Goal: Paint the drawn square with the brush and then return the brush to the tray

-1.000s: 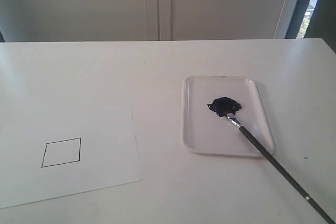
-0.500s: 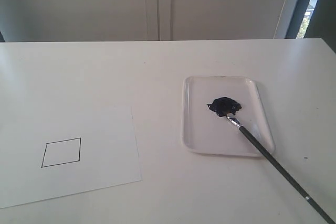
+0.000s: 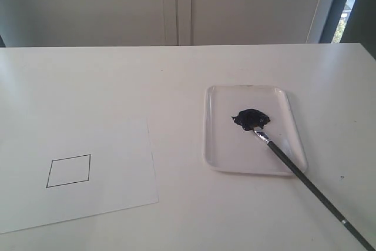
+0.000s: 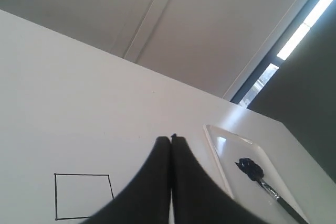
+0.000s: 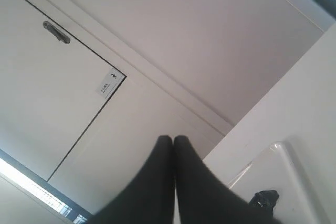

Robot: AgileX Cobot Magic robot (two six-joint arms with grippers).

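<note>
Though the brush (image 3: 305,180) lies in plain sight, neither gripper has hold of it. In the left wrist view we see the left gripper (image 4: 170,139) with its two dark fingers (image 4: 152,182) pressed flat together and nothing between them, and the right wrist view shows the right gripper (image 5: 174,139) closed up in the same way, likewise empty. On the white table (image 3: 117,74) the tray (image 3: 207,127) sits to the right in the exterior view, with a black paint blob (image 3: 251,119) in its far half. We find the brush resting at a slant, its bristles touching the near edge of the blob and its silver ferrule inside the tray. Its black handle crosses the tray's near right corner and runs out over the table to the lower right edge of the view. Well apart from the tray, to the left, a white paper sheet (image 3: 117,145) lies flat on the table. The drawn square (image 3: 69,171) sits around the middle of the visible part of that sheet; we see only a thin black outline, slightly skewed, with bare white paper inside it. In the left wrist view the closed fingertips point out over the table, the square to one side of them and the tray to the other, touching neither.
</note>
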